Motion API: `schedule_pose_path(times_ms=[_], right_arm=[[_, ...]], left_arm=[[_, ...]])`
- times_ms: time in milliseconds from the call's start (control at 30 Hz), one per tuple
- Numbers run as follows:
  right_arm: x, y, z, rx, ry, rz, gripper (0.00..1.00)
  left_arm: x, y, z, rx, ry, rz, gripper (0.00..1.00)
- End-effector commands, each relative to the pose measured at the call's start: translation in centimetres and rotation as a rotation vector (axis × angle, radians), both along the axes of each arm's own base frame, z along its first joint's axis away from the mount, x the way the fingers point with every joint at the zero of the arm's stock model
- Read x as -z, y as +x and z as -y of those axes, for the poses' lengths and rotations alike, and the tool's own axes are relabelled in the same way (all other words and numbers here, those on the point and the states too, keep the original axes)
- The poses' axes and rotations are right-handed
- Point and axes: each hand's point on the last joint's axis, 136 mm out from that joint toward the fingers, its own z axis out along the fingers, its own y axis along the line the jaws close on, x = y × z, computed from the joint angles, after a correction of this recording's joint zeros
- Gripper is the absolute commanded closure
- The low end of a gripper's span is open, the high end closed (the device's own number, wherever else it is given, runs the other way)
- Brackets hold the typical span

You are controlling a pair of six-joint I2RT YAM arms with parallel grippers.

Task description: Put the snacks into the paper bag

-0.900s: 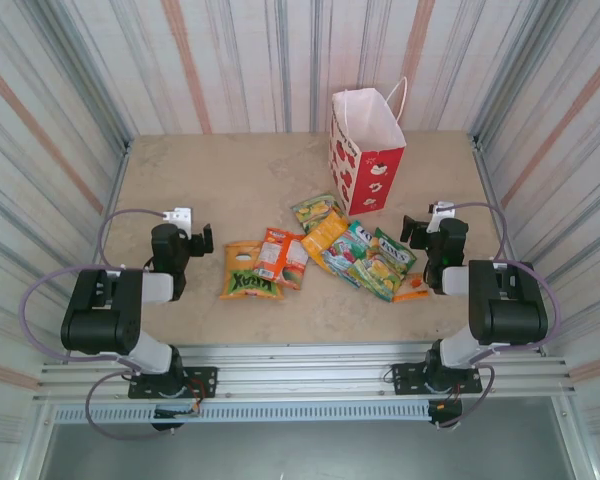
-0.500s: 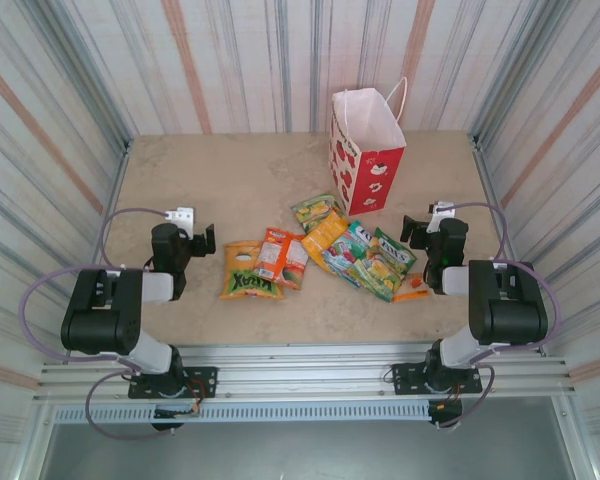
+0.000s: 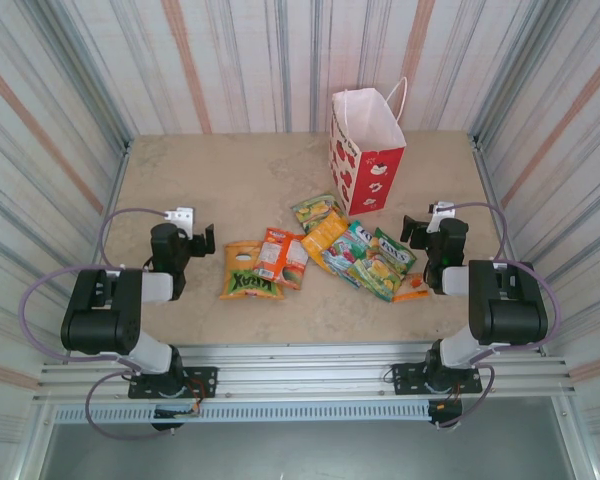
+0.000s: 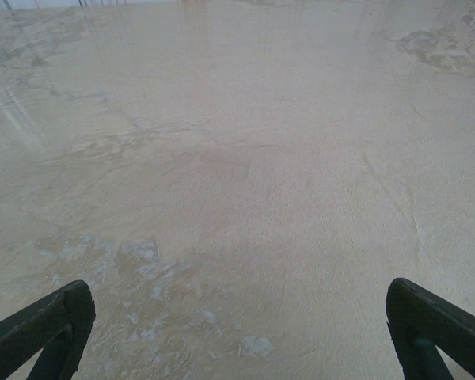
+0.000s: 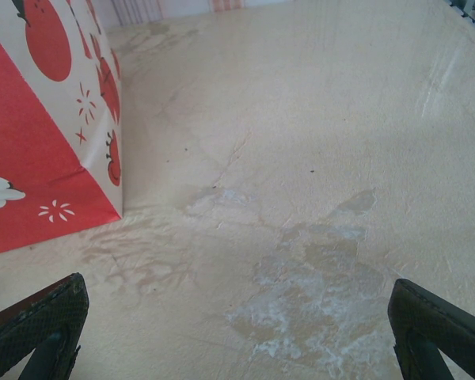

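Observation:
Several snacks lie loose mid-table: a yellow packet (image 3: 248,270), an orange one (image 3: 282,257), a green one (image 3: 315,211), and overlapping green and orange packets (image 3: 375,262). The paper bag (image 3: 368,150) stands upright and open-topped behind them; its red lower corner (image 5: 39,119) appears at the left of the right wrist view. My left gripper (image 3: 202,240) rests low, left of the yellow packet, open over bare table (image 4: 237,332). Right of the pile my right gripper (image 3: 411,229) is open too, nothing between its fingers (image 5: 237,328).
Striped metal walls (image 3: 60,130) close in the table on the left, back and right. A metal rail (image 3: 300,385) runs along the near edge by the arm bases. Bare tabletop (image 3: 210,180) stretches left of the bag.

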Motion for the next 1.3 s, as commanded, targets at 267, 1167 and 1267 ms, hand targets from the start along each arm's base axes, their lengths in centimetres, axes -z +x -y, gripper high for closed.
schedule_pose_path(times_ms=[267,1167,1267], right_arm=[[-3.0,-0.8,-0.3,0.027,0.112,-0.194,0.01],[-1.6,-16.4,-7.1,-0.037,0.947,-0.683,0.31],[-0.5,-16.9,-6.6,-0.001,0.951,-0.698,0.34]], left_arm=[[-4.8,1.9,2.9,0.065,0.157,-0.062,0.03],[-8.2,-5.7,34.7,0.732,-0.306,-0.479,0.58],[-7.3,-6.2,36.2,0.763,-0.304,-0.508,0.61]])
